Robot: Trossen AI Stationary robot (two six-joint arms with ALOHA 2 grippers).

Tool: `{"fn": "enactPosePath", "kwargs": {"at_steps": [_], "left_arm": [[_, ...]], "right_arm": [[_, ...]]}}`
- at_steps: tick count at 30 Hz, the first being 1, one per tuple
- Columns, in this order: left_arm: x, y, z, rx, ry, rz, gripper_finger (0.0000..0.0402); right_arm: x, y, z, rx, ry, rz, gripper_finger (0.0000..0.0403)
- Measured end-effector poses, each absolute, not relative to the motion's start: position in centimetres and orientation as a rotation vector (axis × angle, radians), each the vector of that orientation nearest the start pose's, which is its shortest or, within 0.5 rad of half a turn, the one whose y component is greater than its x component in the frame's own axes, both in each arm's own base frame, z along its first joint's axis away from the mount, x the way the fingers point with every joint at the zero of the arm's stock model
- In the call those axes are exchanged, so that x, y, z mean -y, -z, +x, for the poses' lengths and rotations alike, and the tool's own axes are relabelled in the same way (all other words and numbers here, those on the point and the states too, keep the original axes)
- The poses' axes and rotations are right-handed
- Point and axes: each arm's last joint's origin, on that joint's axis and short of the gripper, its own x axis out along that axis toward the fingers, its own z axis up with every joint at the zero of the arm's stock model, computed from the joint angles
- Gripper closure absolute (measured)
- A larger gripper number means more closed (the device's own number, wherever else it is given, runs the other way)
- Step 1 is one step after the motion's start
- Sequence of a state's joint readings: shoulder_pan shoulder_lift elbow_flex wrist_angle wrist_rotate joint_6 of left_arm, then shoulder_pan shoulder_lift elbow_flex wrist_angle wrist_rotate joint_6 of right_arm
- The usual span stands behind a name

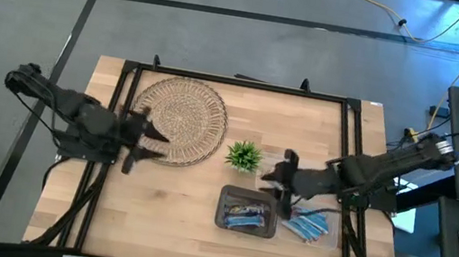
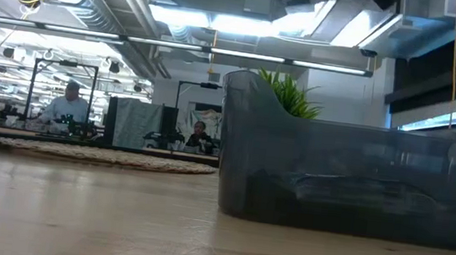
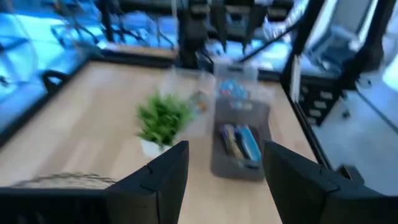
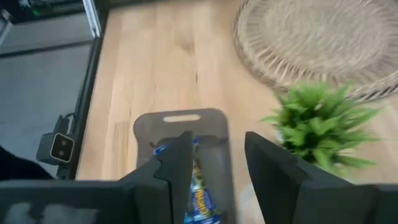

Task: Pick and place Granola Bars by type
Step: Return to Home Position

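Note:
A grey bin (image 1: pixel 222 208) sits near the table's near edge and holds blue-wrapped granola bars (image 1: pixel 246 215), which also show in the left wrist view (image 3: pixel 241 142) and the right wrist view (image 4: pixel 202 199). More blue bars (image 1: pixel 308 224) lie in a clear plastic tub just right of the bin. My right gripper (image 1: pixel 280 174) hovers open just beyond the bin's far right corner, its fingers (image 4: pixel 180 165) empty above the bin (image 4: pixel 180 121). My left gripper (image 1: pixel 138 140) is open and empty over the left edge of the woven mat (image 1: pixel 181 119).
A small green plant (image 1: pixel 245 155) stands between the mat and the bin, close to my right gripper. The round woven mat covers the table's far left part. A black frame runs along the table's sides. Bare wood lies left of the bin (image 2: pixel 350 178).

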State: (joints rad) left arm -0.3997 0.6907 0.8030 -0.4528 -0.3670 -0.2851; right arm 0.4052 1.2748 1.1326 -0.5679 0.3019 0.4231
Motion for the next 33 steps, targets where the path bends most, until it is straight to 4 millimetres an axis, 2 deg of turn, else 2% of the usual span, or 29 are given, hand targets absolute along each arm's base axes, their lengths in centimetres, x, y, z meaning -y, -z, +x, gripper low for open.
{"fn": "enactPosePath", "kwargs": {"at_steps": [3,7,12,18,26,33], "left_arm": [[3.5,-33.3,11.9,-0.242,-0.038,-0.154,0.0207],[2.2,-32.6,10.3,-0.161,-0.085,-0.158,0.0207],[0.8,-30.3,8.7,-0.122,-0.182,-0.202,0.0207],[-0.2,-27.4,7.2,-0.071,-0.273,-0.251,0.0207],[-0.7,-24.1,6.1,0.009,-0.316,-0.293,0.0207],[-0.8,-21.6,7.4,-0.017,-0.345,-0.312,0.0207]], "right_arm": [[-8.2,-31.5,23.1,-0.605,0.032,0.163,0.0253],[-6.1,-30.7,21.1,-0.496,0.005,0.169,0.0253],[-3.6,-30.1,18.2,-0.369,0.001,0.200,0.0253],[-1.6,-29.4,14.7,-0.268,0.055,0.207,0.0253],[-0.4,-26.9,11.6,-0.160,0.107,0.250,0.0253],[-0.3,-26.0,10.2,-0.098,0.104,0.265,0.0253]]}}
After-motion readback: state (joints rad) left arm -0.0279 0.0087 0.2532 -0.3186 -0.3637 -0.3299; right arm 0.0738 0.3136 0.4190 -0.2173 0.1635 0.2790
